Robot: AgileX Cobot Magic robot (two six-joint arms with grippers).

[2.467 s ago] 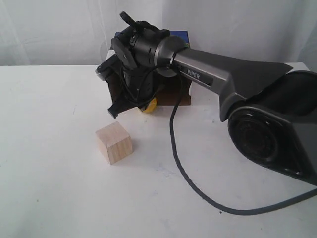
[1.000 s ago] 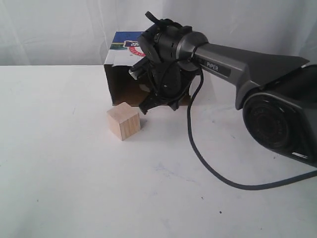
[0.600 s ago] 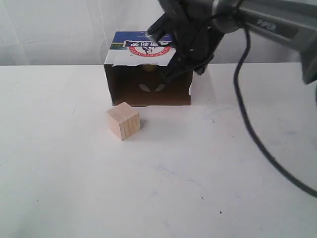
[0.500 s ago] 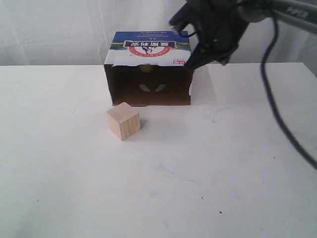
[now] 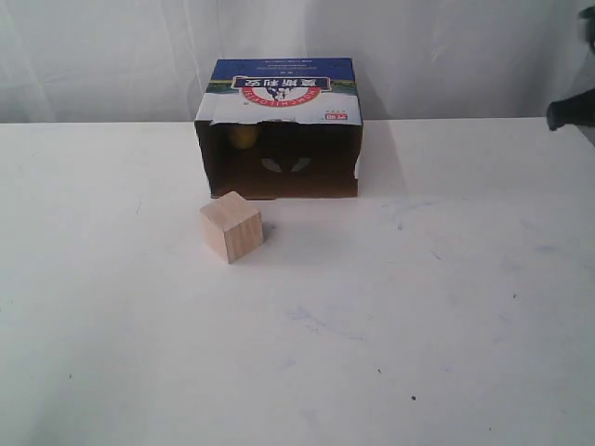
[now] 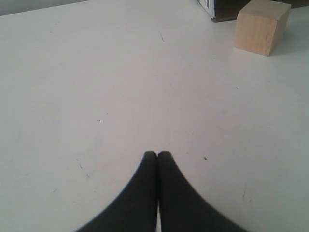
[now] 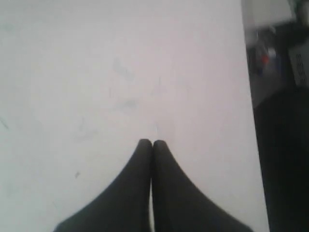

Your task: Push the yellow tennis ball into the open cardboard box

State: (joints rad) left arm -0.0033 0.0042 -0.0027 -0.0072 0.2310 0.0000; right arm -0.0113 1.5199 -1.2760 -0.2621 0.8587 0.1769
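The yellow tennis ball [image 5: 244, 137] lies inside the open cardboard box [image 5: 279, 88], in the dark interior near its left wall. The box stands at the back of the white table, its blue and white printed panel on top. My right gripper [image 7: 152, 143] is shut with nothing between its fingers, over bare table near the table's edge; in the exterior view only a dark tip of that arm [image 5: 569, 112] shows at the far right. My left gripper [image 6: 157, 154] is shut and empty over bare table, well short of the box corner [image 6: 219, 8].
A pale wooden cube [image 5: 231, 226] sits on the table just in front of the box's left corner; the cube [image 6: 261, 27] also shows in the left wrist view. The table's edge [image 7: 248, 96] and dark clutter beyond it appear in the right wrist view.
The right arm rose from the box mouth and withdrew to the far right, almost out of view. The ball, earlier in front of the box, now rests inside it. The cube shifted slightly toward the box.
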